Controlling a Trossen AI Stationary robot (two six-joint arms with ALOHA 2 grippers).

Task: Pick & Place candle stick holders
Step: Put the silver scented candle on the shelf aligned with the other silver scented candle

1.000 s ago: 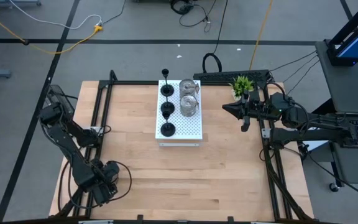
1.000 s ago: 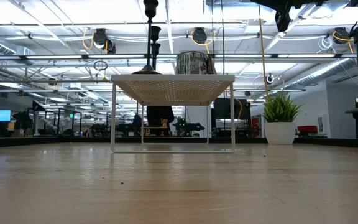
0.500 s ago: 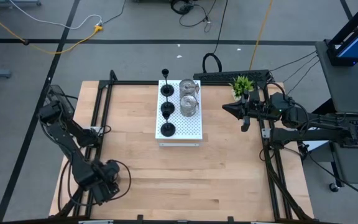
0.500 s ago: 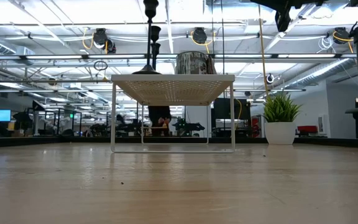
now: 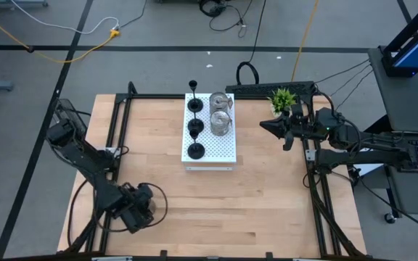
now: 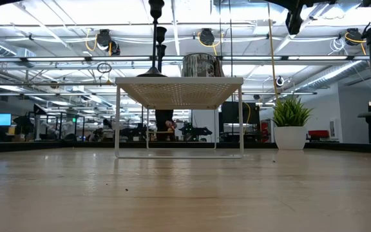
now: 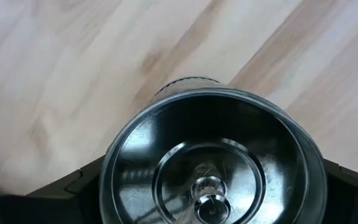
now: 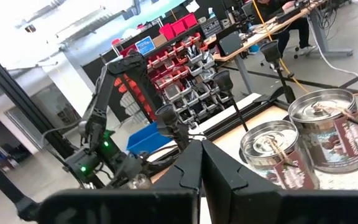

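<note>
Hidden: L gripper [image 5: 138,208] fingers mostly blocked in wrist view by silver holder [image 7: 211,158] clamped betw. them, over near-left table [image 5: 260,196].
Cut off: low view crops stem tops of black holders [image 6: 154,38]; front holder base visible.
R gripper [image 5: 267,126]: fingers pressed together, empty, raised right of white board [image 5: 222,148], nr plant [image 5: 282,98].
Holders: 3 black [image 5: 194,127] + 2 silver [image 5: 220,112] on board.
Surface: pale wood.
Room: shelving w/ red bins [image 8: 166,59], ceiling lights.
</note>
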